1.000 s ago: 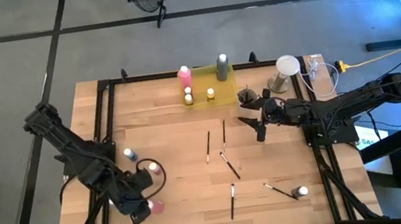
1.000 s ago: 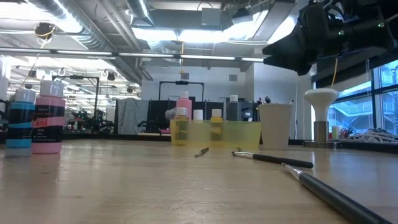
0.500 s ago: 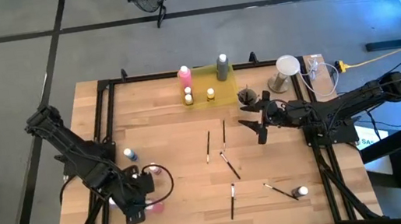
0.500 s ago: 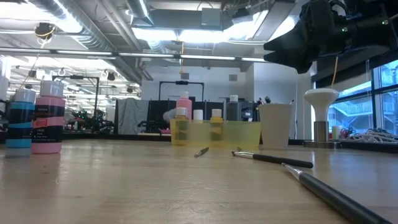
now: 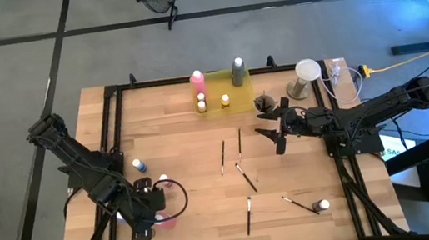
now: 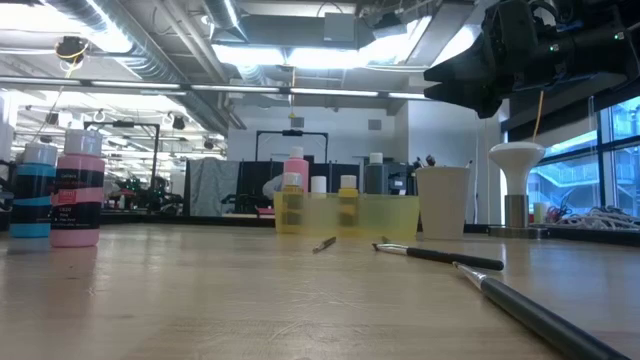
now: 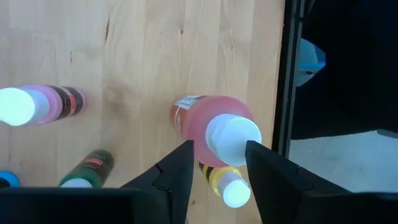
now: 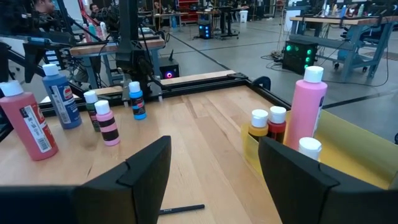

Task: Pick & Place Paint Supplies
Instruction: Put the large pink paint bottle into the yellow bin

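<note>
Left tool [image 7: 216,158] hangs over the red bottle [image 7: 214,119] near the tabletop's [image 5: 185,149] front-left corner, fingers spread either side of its white cap, nothing pinched yet. From the wrist view the cap sits between the two fingers, so I read this as the approach step of a bottle pick. Next move, as I judge it: drop straight down until the fingers flank the bottle's body, then close. Tight spot. A small yellow bottle [image 7: 227,186] stands just beside the red one, and the frame rail is close on the other side, so one finger could knock something.

Other bottles nearby: a pink one [image 7: 43,104], a green one [image 7: 87,169], a blue one [image 5: 138,165] toward the left edge.

Right tool [image 5: 277,132] waits in the air near the right edge, fingers spread, holding nothing. Yellow tray [image 5: 249,98] at the back edge already has a tall pink bottle [image 5: 197,80], a grey bottle [image 5: 238,70] and three small ones in it. Brushes [image 5: 240,140] lie loose mid-tabletop, one more with a white-capped bottle [image 5: 323,205] near the front-right corner. Most of the job is left.

Against a second ago: left tool has turned nearly in place and settled over the bottle cluster. Right arm has barely moved; bottles and brushes unchanged.
</note>
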Robot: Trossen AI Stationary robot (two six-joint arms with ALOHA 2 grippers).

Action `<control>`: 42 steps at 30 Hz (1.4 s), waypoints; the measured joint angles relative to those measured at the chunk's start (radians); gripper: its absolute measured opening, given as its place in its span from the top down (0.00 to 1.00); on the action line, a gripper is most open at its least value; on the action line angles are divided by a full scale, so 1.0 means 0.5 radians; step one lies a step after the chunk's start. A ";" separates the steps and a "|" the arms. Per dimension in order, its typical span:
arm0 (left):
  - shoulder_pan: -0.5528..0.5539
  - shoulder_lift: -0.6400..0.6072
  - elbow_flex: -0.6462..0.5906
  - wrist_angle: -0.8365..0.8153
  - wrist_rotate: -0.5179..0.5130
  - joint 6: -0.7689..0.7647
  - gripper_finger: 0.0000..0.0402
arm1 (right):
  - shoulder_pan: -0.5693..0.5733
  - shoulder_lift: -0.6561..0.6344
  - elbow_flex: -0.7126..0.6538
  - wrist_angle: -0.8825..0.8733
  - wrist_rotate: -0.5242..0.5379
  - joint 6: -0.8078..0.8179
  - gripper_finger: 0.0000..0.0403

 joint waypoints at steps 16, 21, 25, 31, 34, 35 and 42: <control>0.000 -0.001 0.065 -0.007 -0.040 0.088 0.72 | 0.000 0.000 0.000 -0.002 0.004 0.000 0.39; 0.000 -0.001 0.066 -0.006 -0.037 0.114 0.75 | 0.000 0.000 0.000 -0.003 0.004 0.000 0.39; 0.000 -0.001 0.067 0.000 -0.051 0.115 0.77 | 0.000 0.000 0.000 -0.004 0.004 0.000 0.39; 0.000 -0.001 0.068 0.015 -0.067 0.119 0.76 | 0.000 0.000 0.000 -0.004 0.004 0.000 0.39; 0.000 -0.002 0.069 0.015 -0.125 0.116 0.75 | 0.000 0.000 0.000 -0.004 0.004 0.000 0.39; 0.000 -0.002 0.068 0.015 -0.149 0.095 0.75 | 0.000 0.000 0.000 -0.004 0.004 0.000 0.39; -0.009 -0.003 0.069 0.060 -0.174 0.145 0.76 | 0.000 0.000 0.000 -0.004 0.003 0.000 0.39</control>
